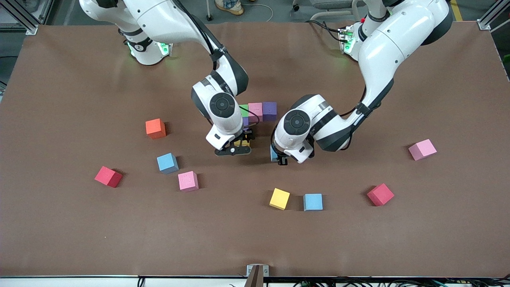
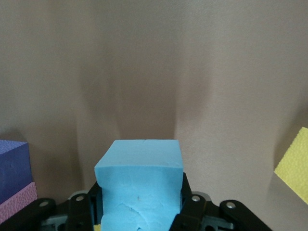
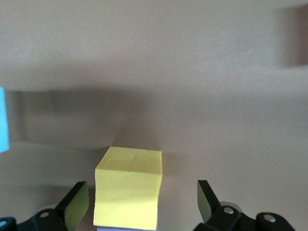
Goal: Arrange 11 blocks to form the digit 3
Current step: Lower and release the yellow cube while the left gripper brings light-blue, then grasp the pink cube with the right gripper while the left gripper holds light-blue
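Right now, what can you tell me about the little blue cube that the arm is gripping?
The light blue matte foam cube is square-edged, with faint creases on its face. It sits upright, clamped between the jaws of the left gripper, the black fingers pressing its two sides. The arm hides most of it in the front view. It is beside the yellow foam cube under the open right gripper.

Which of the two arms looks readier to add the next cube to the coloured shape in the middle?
Probably the left. Its claw is shut on a blue cube beside the started figure. The right claw stands open around a yellow cube seemingly just placed against a purple one, holding nothing.
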`<state>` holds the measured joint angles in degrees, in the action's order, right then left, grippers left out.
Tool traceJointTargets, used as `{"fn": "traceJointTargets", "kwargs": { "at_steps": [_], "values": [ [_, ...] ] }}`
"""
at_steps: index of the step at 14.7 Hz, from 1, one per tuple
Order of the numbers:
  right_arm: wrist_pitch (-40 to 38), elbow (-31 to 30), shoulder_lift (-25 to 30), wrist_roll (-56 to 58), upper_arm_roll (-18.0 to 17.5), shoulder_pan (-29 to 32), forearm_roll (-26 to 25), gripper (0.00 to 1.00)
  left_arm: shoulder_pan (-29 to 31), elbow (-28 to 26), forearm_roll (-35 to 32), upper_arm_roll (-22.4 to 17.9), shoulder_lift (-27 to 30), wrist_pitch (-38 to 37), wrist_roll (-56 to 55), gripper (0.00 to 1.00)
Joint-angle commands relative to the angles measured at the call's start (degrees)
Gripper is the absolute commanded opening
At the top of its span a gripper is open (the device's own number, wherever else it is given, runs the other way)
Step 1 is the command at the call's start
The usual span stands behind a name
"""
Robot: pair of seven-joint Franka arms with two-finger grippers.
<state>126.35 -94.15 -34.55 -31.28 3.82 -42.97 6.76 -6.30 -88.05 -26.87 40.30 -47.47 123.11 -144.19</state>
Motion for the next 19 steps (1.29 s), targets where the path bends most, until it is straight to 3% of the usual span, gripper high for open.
{"fn": "traceJointTargets", "kwargs": {
  "at_steps": [1, 9, 15, 19],
  "values": [
    [-4.43, -1.39, 3.7, 4.02, 0.04, 1.92, 0.71, 1.0, -0.73, -3.09, -1.95, -0.22, 1.76, 2.48, -3.81, 0.17],
    [-0.16, -2.36, 5.02, 4.82, 0.39, 12.99, -0.17, 1.0, -3.89, -4.05, -5.11, -0.22, 1.32, 4.5, -11.27, 0.17],
    [4.78, -0.43, -1.29, 19.75, 0.39, 17.3, -0.96, 1.0, -6.44, -4.32, -6.61, -0.48, 0.97, 7.23, -15.5, 0.17],
    [4.78, 1.24, -3.76, 20.73, 0.39, 18.09, -3.68, 1.0, -7.5, -4.32, -6.61, -0.84, 0.27, 8.28, -15.6, 0.17]
  ]
}}
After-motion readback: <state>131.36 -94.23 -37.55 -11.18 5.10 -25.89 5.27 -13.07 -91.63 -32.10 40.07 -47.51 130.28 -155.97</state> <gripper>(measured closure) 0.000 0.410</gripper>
